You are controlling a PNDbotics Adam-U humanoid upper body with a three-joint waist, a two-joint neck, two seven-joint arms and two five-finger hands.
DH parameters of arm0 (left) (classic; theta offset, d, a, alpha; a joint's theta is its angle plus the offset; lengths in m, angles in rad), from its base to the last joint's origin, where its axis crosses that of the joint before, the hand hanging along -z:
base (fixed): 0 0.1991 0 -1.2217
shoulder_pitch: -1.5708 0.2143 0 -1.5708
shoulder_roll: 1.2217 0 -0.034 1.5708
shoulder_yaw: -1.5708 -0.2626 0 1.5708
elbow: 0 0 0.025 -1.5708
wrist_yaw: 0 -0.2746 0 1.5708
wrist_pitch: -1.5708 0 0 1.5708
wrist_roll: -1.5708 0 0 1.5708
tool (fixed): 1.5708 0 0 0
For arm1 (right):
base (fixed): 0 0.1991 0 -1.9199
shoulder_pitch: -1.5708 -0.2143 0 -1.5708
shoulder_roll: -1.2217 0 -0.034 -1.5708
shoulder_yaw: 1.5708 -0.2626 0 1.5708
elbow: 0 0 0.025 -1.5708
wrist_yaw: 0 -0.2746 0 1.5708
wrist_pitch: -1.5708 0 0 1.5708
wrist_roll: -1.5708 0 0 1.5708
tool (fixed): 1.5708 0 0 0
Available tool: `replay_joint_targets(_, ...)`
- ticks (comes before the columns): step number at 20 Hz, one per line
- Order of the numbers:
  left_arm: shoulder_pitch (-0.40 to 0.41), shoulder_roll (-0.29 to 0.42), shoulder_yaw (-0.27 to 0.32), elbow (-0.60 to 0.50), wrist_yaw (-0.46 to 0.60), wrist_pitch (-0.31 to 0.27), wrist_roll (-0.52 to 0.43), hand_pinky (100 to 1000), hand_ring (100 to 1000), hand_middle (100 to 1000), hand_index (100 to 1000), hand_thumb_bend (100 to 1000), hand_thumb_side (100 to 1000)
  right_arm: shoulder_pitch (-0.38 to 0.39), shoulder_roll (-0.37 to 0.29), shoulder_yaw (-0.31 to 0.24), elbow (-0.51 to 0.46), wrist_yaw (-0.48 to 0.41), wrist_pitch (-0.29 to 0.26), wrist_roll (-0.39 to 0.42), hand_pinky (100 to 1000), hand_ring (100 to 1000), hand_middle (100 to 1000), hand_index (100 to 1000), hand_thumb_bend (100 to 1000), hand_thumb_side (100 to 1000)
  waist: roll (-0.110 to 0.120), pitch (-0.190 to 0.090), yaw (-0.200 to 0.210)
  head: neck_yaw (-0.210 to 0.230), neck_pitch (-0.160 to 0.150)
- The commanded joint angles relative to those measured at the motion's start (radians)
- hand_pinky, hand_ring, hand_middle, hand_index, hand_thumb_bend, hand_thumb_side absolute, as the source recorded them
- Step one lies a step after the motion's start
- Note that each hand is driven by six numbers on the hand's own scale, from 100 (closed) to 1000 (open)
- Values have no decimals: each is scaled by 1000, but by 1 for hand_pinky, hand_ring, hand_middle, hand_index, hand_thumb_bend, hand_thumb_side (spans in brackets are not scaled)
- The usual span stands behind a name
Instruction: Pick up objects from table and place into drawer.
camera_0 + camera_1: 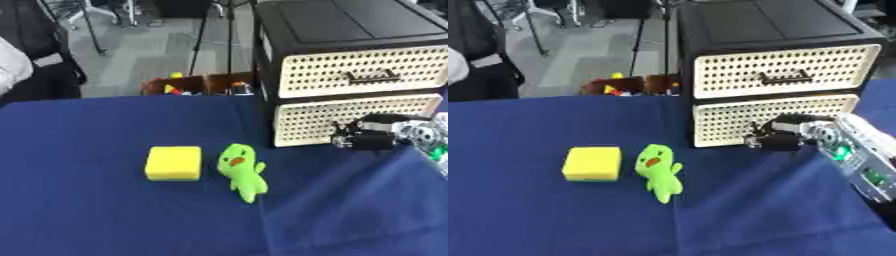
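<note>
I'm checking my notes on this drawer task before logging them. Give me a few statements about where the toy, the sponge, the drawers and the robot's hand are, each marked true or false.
1. The green toy lies on the blue tablecloth, right of the yellow sponge. True.
2. The yellow sponge is inside the lower drawer. False: it lies on the cloth, left of the toy.
3. The right hand is at the front of the lower drawer. True.
4. The upper drawer is pulled wide open. False: both drawers look closed.
5. The right hand holds the green toy. False: the toy lies apart from it.
</note>
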Motion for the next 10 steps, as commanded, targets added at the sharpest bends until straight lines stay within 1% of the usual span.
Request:
replay_joint_targets(1,-3,12,5,-13,5,-1,-5,544,688,698,888,453,903,-9,-15,-12,7,10,-11,-16,557,803,833,840,100,1000,-1,-17,0,2,-16)
replay_joint_targets(5,-3,11,6,-13,5,0,-7,544,689,698,887,451,904,65,-74,-23,-79,-30,-21,-21,550,795,812,824,109,1000,-3,-17,-2,3,-15)
replay_joint_targets(10,-3,12,7,-13,6,0,-10,545,689,699,888,451,902,134,-132,-42,-217,-75,-1,1,542,783,800,820,100,1000,-4,-22,-6,6,-11)
